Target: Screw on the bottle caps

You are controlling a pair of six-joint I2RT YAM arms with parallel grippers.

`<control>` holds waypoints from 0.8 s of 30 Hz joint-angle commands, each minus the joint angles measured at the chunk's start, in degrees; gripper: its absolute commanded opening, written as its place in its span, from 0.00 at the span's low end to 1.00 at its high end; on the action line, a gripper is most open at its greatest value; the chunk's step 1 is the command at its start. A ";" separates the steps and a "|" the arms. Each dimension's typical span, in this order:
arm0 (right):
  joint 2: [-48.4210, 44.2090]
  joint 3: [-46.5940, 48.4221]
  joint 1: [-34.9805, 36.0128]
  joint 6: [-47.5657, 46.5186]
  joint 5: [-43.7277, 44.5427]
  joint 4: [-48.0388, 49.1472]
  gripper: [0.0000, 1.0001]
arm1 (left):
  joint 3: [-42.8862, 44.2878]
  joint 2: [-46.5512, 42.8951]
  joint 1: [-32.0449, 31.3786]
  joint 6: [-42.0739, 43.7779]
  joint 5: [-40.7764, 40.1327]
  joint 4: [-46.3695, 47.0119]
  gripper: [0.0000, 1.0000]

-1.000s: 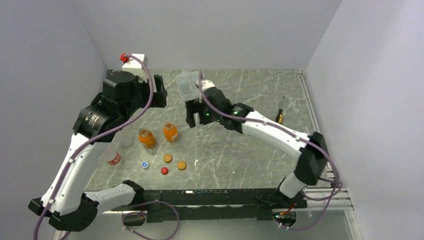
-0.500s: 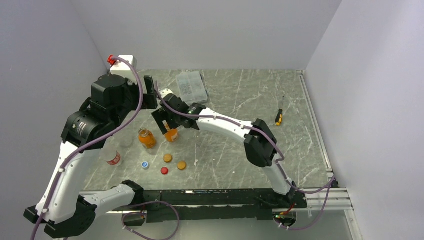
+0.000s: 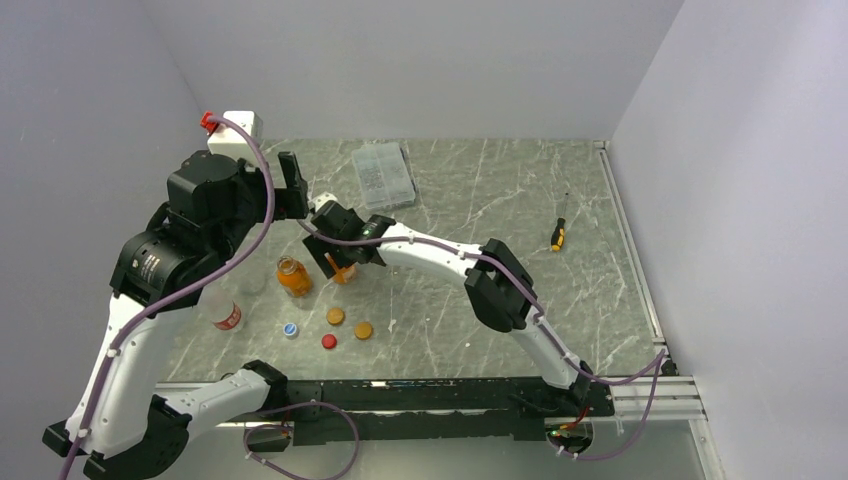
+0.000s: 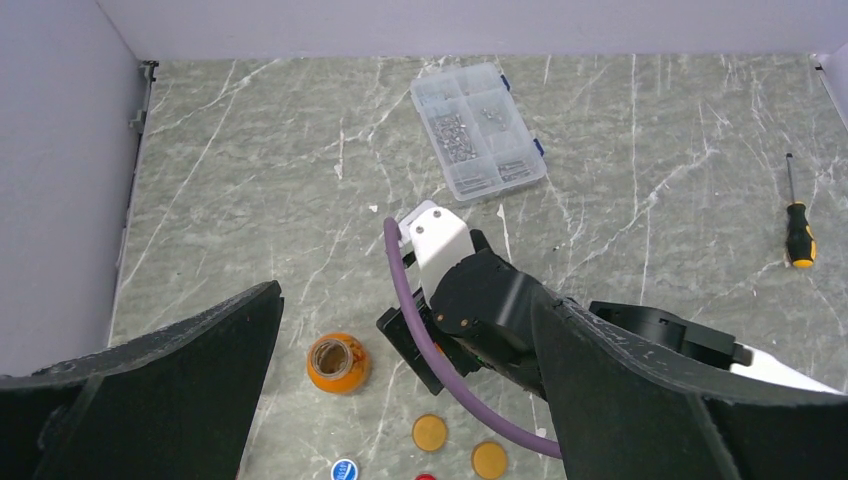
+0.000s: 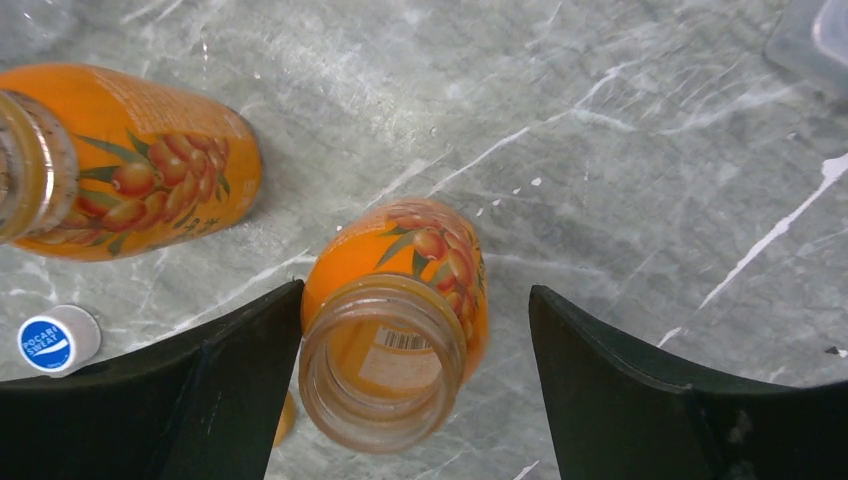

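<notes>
Two open orange bottles stand left of centre. One bottle is between my right gripper's open jaws, its mouth touching the left finger while the right finger stands apart; from above it is mostly hidden under the right gripper. The other orange bottle stands just to its left. A clear bottle with a red label is further left. Two orange caps, a red cap and a blue-and-white cap lie in front. My left gripper hangs open high above, holding nothing.
A clear compartment box lies at the back centre, and a screwdriver lies to the right. The left arm's raised wrist and cable stand close to the right wrist. Walls close the table in on the left, back and right.
The right arm swung left from the compartment box and came down round the orange bottle, its jaws narrowing a little. The left arm drew back to the left.
</notes>
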 commanded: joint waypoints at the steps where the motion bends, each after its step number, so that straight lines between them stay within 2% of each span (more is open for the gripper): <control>1: 1.29 3.62 0.79 -0.70 1.27 -0.79 0.82 | 1.47 -0.41 -0.10 0.05 -0.26 1.87 0.99; 6: 1.87 3.79 0.76 -0.02 2.16 -0.62 0.69 | 0.14 -0.73 -0.10 0.00 -0.10 1.94 0.99; 8: 1.49 3.42 0.81 0.07 2.54 -0.24 0.60 | -0.94 -0.92 -0.10 0.06 0.22 2.11 0.99; 10: 0.70 2.79 0.61 0.02 2.89 0.13 0.46 | -2.60 -1.37 -0.10 0.41 1.17 2.60 0.99; 12: -0.78 1.62 0.16 0.20 2.71 0.27 0.39 | -5.31 -2.49 -0.10 1.95 4.02 4.54 0.99; 15: -5.24 -2.56 -2.26 2.00 -1.76 0.95 0.35 | -10.28 -4.81 -0.10 3.77 9.03 9.22 0.99; 20: -19.66 -16.52 -9.17 6.40 -12.71 6.32 0.35 | -16.84 -7.03 -0.10 6.91 19.17 16.57 0.99; 24: -30.16 -24.27 -14.37 8.89 -18.37 6.87 0.35 | -21.85 -8.16 -0.10 10.67 29.80 23.11 0.99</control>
